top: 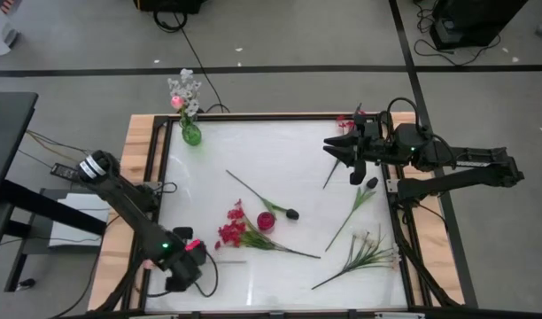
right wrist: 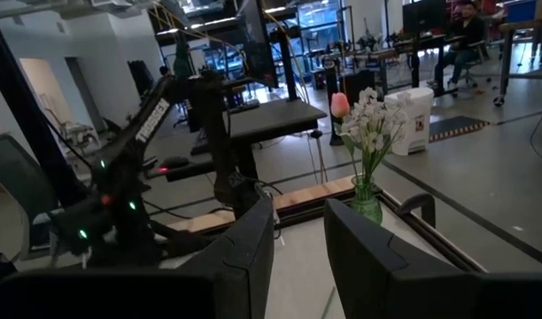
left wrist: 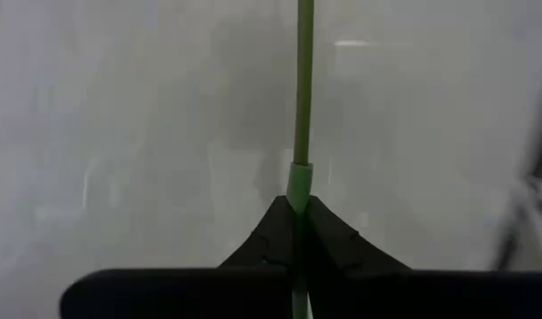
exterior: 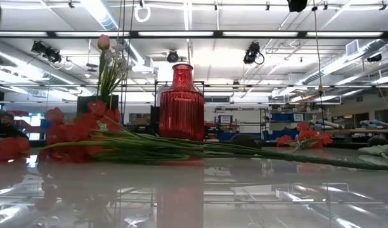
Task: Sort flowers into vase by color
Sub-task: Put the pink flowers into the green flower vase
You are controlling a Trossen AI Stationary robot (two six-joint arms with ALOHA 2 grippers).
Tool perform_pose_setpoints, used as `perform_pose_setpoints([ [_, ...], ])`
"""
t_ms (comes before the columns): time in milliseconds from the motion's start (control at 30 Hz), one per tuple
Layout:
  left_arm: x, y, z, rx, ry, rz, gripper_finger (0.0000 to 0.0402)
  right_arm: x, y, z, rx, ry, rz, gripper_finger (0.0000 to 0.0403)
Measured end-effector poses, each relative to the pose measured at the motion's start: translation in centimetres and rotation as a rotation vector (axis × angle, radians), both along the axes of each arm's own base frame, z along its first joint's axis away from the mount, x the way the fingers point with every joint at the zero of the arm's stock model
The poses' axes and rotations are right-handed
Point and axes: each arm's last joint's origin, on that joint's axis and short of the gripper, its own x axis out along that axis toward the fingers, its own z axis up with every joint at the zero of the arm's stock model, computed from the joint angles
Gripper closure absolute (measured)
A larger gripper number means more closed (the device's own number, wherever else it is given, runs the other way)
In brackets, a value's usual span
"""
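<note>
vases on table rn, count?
2: green vase at the far-left corner, holding white and pink flowers; red vase mid-table beside the loose red flowers. None seem hidden.

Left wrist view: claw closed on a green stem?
Yes: the left claw has its two dark fingers pinched together around a thin green stem that runs straight out from between them.
</note>
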Motion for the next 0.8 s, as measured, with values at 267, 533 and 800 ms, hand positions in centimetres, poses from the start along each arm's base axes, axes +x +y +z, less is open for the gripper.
perform_pose_setpoints([
  [267,0.2,-1.1,7.9,-0.134,-0.284,-0.124,0.0391,0.0,0.0,0.0,0.0,0.0,0.0,0.029],
  [533,1.5,1.6,14.1,-0.058,-0.603,-0.003,0.0386,0.0,0.0,0.0,0.0,0.0,0.0,0.029],
  [800,3.8,6.7,17.6,-0.032,-0.788,0.161,0.0385,0.0,0.0,0.0,0.0,-0.003,0.0,0.029],
])
